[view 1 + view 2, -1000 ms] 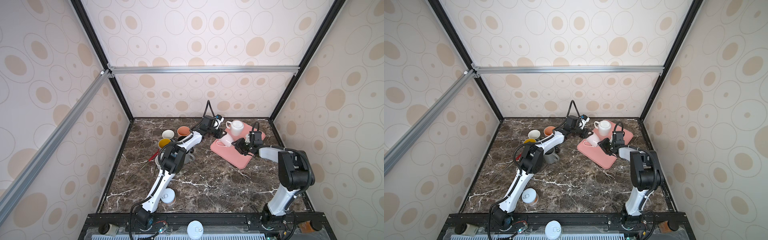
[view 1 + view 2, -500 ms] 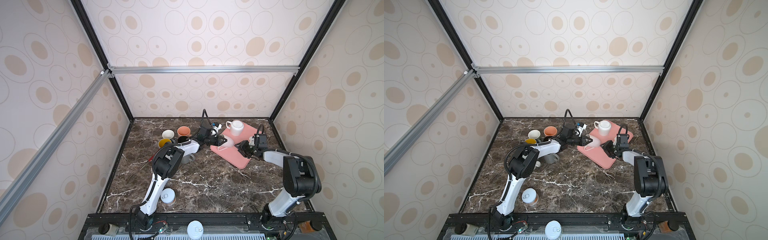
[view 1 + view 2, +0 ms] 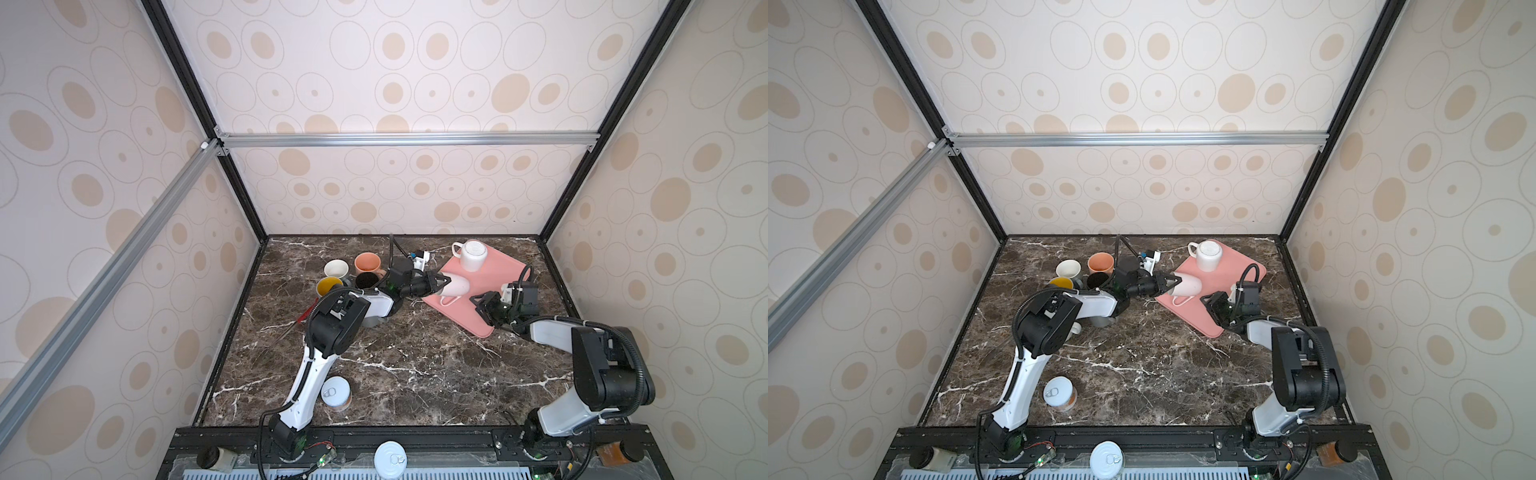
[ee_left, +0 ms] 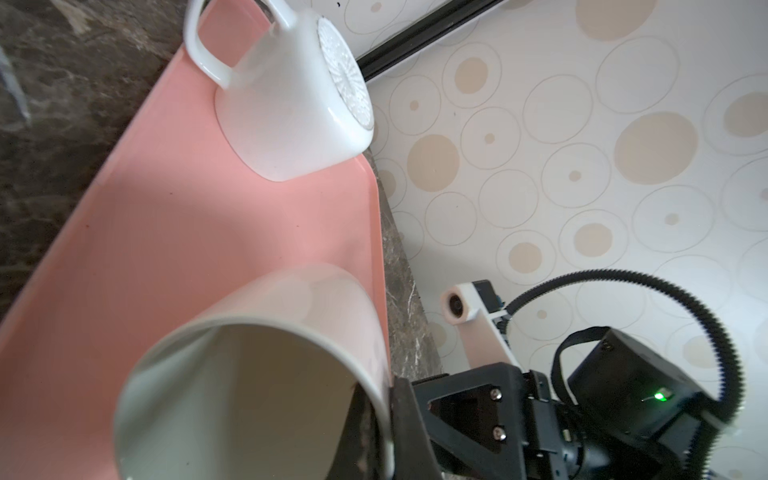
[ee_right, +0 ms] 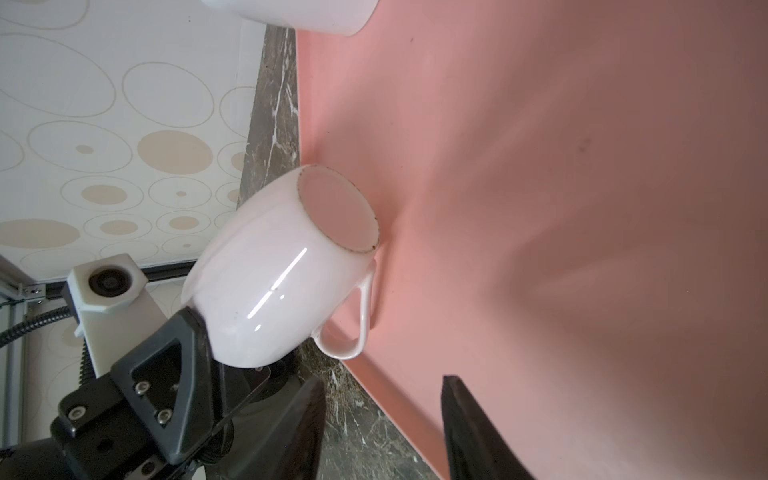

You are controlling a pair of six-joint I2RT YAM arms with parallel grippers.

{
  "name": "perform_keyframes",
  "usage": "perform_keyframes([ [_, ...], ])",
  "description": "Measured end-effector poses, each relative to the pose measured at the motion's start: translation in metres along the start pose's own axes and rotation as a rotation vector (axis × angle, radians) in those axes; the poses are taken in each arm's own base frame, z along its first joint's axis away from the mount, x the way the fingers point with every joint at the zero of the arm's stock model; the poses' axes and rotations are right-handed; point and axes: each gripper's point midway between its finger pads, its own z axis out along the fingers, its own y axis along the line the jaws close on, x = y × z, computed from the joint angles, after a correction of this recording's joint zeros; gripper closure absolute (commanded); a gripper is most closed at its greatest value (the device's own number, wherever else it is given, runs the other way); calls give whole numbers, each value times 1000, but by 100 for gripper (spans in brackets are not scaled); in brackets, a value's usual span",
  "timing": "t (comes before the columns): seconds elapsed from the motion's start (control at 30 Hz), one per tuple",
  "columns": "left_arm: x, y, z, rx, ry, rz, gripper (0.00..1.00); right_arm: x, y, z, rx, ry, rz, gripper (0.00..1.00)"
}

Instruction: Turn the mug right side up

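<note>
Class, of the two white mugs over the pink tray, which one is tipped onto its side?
The nearer mug, clamped at its rim by the left gripper; the far mug stands base-up.

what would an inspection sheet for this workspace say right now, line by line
surface: dark marble tabletop; pink tray at back right
job's things: pale mug on its side at the tray's edge; white mug upside down on the tray
clutter: four upright cups, can, red-handled tool
grippers: left gripper shut on the pale mug's rim; right gripper open, empty, apart from it
cables: black wrist cables, nothing seen snagged
surroundings: circle-patterned walls, aluminium rails
</note>
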Motion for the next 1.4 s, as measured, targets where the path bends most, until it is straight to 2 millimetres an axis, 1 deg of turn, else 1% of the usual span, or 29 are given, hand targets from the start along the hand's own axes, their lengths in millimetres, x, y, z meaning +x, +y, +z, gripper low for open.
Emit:
perform_keyframes([
  [0.13,-11,-23,-1,85,-41,-22,100,-5,18,5,-103,-5,-13,51],
  [0.3,-18,-39,-3,148,-62,-63,100,-11,45,4,-232,-17,-61,51],
  [0.5,-24,-56,-7,217,-79,-108,100,-10,77,-4,-371,0,-148,51],
  [0.7,-32,-69,-12,262,-96,-142,100,-9,92,-9,-427,8,-204,51],
  [0.9,-36,-86,-18,330,-97,-179,100,-5,98,-12,-458,22,-248,52],
  [0.97,-36,-89,-19,345,-93,-187,100,-4,100,-13,-468,31,-262,54],
  [1.1,-39,-95,-21,365,-96,-195,100,-3,110,-16,-497,46,-300,62],
  [1.17,-41,-98,-24,376,-98,-194,100,-3,114,-17,-507,52,-311,65],
  [1.4,-48,-113,-33,413,-93,-175,100,-4,127,-20,-512,66,-385,84],
])
